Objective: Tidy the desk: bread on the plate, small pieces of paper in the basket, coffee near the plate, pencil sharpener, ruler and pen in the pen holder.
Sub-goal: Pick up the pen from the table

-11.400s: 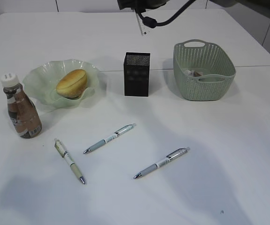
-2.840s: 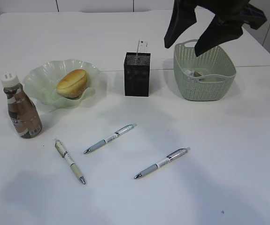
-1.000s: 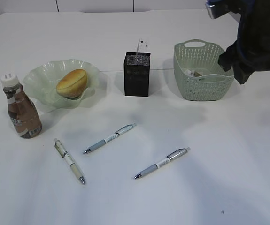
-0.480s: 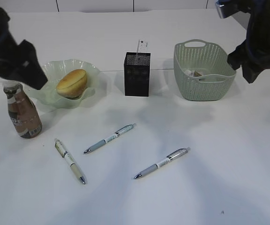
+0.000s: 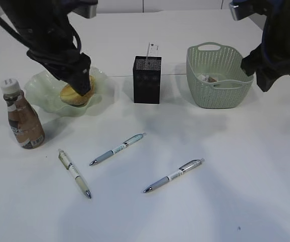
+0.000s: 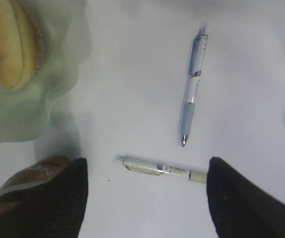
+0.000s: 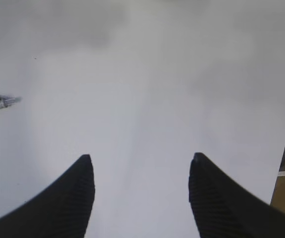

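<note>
I find the bread [image 5: 76,93] lying in the plate [image 5: 39,91], with the coffee [image 5: 23,121] upright just beside it on the desk [image 5: 210,212]. The ruler [image 5: 152,51] stands in the pen holder [image 5: 147,79]. Three pens lie loose on the desk: a yellowish pen [image 5: 74,173], a middle pen [image 5: 117,148] and a right pen [image 5: 173,175]. The basket [image 5: 218,75] holds scraps I cannot identify. My left gripper [image 6: 144,196] hangs over the desk in front of the plate, jaws apart, empty. My right gripper [image 7: 140,193] hovers right of the basket, jaws apart, empty.
</note>
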Controlling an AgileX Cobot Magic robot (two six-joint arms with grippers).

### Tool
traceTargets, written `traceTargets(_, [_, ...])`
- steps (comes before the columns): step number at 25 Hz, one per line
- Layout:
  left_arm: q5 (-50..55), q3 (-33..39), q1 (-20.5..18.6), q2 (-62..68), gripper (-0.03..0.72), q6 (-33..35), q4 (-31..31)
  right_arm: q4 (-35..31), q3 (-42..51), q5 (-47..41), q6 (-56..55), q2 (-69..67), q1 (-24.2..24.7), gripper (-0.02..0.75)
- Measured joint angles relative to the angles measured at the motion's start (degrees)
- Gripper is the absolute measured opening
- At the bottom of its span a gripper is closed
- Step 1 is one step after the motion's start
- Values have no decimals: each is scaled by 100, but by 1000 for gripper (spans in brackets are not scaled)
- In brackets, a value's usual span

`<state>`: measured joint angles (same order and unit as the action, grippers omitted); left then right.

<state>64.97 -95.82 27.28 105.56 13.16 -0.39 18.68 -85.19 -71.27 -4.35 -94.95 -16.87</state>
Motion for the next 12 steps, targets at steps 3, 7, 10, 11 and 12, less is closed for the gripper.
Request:
traceTargets(3, [167, -313, 112, 442, 527, 65, 39, -14, 0, 0, 0, 0, 0, 478])
traceTargets(7, [191, -430, 351, 928, 527, 171, 39, -14, 0, 0, 0, 0, 0, 478])
traceTargets(10, [191, -430, 451, 1287, 527, 214, 0, -14, 0, 0, 0, 0, 13, 478])
traceTargets(11, [179, -430, 466, 1403, 527, 219, 0, -14, 0, 0, 0, 0, 13, 478])
traceTargets(12, [132, -430, 466, 1501, 527, 229, 0, -14, 0, 0, 0, 0, 13, 478])
